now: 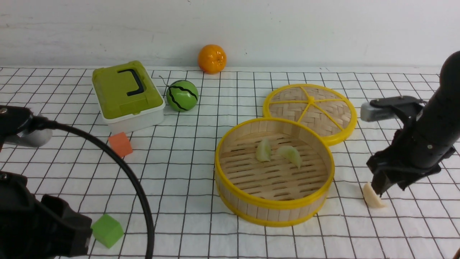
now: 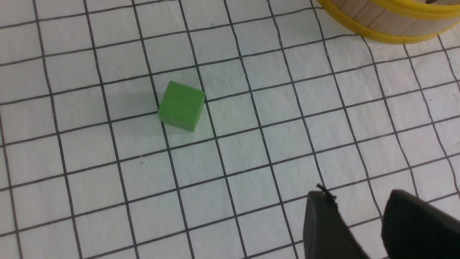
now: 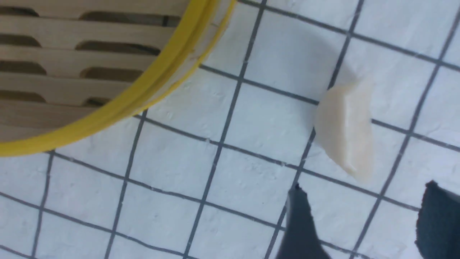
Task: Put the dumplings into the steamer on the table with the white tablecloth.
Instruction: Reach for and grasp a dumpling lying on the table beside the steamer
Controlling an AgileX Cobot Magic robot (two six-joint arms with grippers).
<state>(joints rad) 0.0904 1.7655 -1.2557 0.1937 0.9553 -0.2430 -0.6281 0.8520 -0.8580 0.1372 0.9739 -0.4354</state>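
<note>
The bamboo steamer point(image 1: 275, 212) with yellow rims stands right of centre on the white tablecloth point(image 1: 179, 162). Two pale green dumplings point(image 1: 264, 150) point(image 1: 291, 155) lie on its slatted floor. A third, cream dumpling point(image 1: 372, 197) lies on the cloth to the steamer's right. My right gripper point(image 1: 381, 190) hangs just over it. In the right wrist view the dumpling point(image 3: 345, 126) sits just beyond the open right gripper point(image 3: 363, 190), beside the steamer's rim point(image 3: 143, 97), with nothing between the fingers. My left gripper point(image 2: 357, 196) is open over bare cloth, holding nothing.
The flat woven lid point(image 1: 311, 111) lies behind the steamer. A green box point(image 1: 125, 93), a watermelon ball point(image 1: 182, 95) and an orange point(image 1: 212, 58) stand at the back. An orange cube point(image 1: 120, 144) and a green cube point(image 1: 107, 230) point(image 2: 181, 105) lie left. A black cable point(image 1: 118, 165) arcs there.
</note>
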